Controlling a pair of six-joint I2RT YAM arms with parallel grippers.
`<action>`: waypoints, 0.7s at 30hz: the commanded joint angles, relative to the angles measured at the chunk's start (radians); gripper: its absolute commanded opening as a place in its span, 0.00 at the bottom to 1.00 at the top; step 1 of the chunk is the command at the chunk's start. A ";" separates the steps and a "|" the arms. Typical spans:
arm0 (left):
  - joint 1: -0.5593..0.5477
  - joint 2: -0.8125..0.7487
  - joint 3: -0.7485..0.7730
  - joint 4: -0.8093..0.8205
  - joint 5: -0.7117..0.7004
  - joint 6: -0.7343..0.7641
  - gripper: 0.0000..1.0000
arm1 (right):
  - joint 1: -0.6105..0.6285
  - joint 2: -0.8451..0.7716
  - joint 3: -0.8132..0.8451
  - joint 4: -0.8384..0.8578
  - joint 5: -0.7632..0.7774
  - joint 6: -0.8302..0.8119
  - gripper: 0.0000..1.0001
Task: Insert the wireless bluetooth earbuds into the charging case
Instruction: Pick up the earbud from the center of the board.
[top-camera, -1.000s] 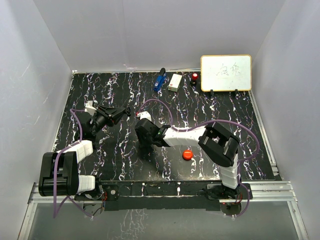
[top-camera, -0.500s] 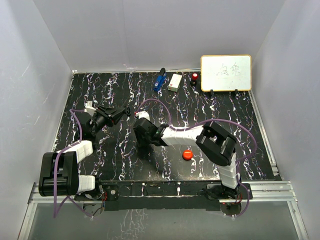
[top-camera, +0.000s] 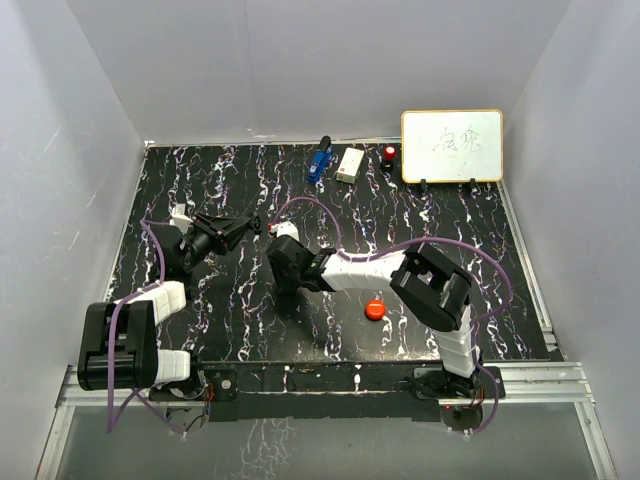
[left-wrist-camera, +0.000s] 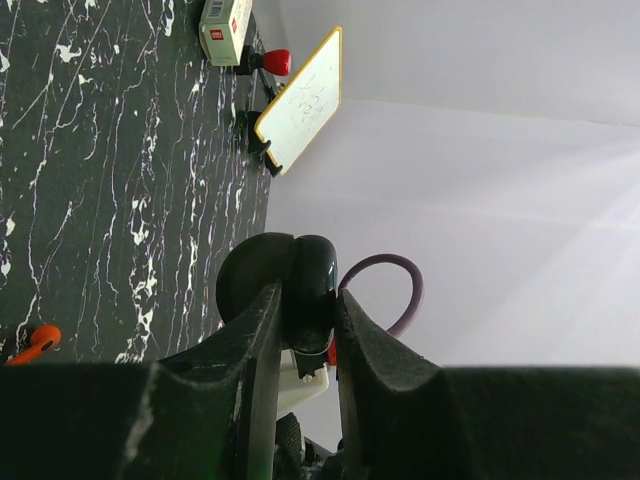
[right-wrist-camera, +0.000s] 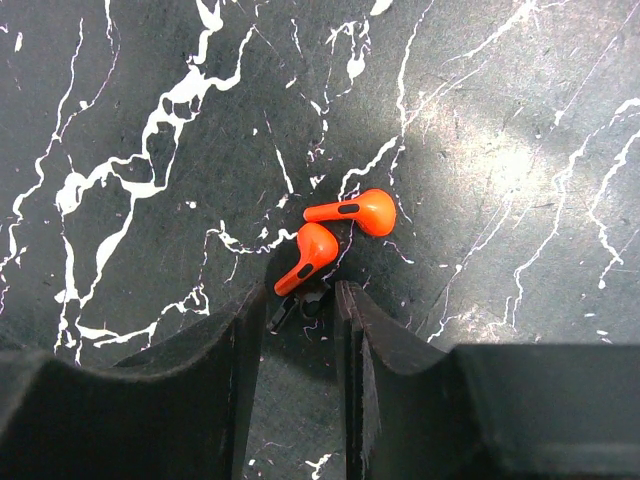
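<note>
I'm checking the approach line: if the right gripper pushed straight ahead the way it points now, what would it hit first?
Probably the nearer orange earbud: its stem tip sits between the right gripper's open jaws; the second earbud lies just beyond.

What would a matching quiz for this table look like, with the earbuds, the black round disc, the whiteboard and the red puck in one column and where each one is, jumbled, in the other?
Things
1. earbuds
2. black round disc
3. whiteboard
4. red puck

Places
A. standing at the far right corner of the table
B. clamped in the left claw
C. alone on the table, near its front edge
D. lying close together on the table at the tips of the right claw

Pairs: 1-D, 2-B, 3-A, 4-C
</note>
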 joint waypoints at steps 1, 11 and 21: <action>0.010 -0.007 -0.005 0.035 0.025 -0.005 0.00 | 0.000 0.011 0.036 -0.008 0.012 -0.001 0.32; 0.010 -0.004 -0.003 0.035 0.023 -0.006 0.00 | -0.001 0.004 0.030 -0.034 0.042 -0.001 0.27; 0.009 -0.004 -0.005 0.036 0.024 -0.005 0.00 | -0.001 0.000 0.032 -0.036 0.048 -0.002 0.20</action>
